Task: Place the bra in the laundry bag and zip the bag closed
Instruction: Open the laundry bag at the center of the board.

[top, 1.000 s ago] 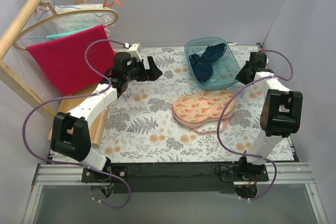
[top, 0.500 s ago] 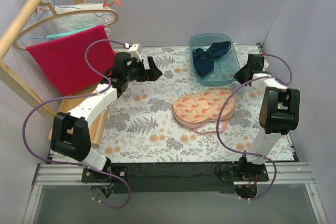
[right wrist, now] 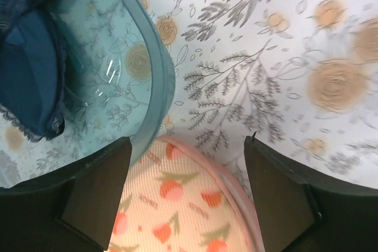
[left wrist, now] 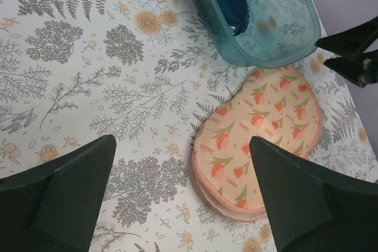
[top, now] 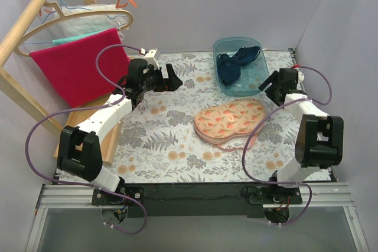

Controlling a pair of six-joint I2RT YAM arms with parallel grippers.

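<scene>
Bra (top: 235, 63), top view: is lying in tub (top: 253, 82) at one o'clock on table (top: 153, 140), not yet bagged.
Laundry bag (top: 227, 119), top view: is lying flat just beside tub, at its six o'clock.
Left wrist view: left gripper (left wrist: 183, 205) is hovering wide open, empty; laundry bag (left wrist: 260, 140) at its one o'clock.
Right wrist view: right gripper (right wrist: 189, 187) is hanging open, empty, over laundry bag (right wrist: 177, 210) edge; bra (right wrist: 29, 69) at ten o'clock.
Progress: nothing seems done; grasping, bagging and zipping are all waiting.
</scene>
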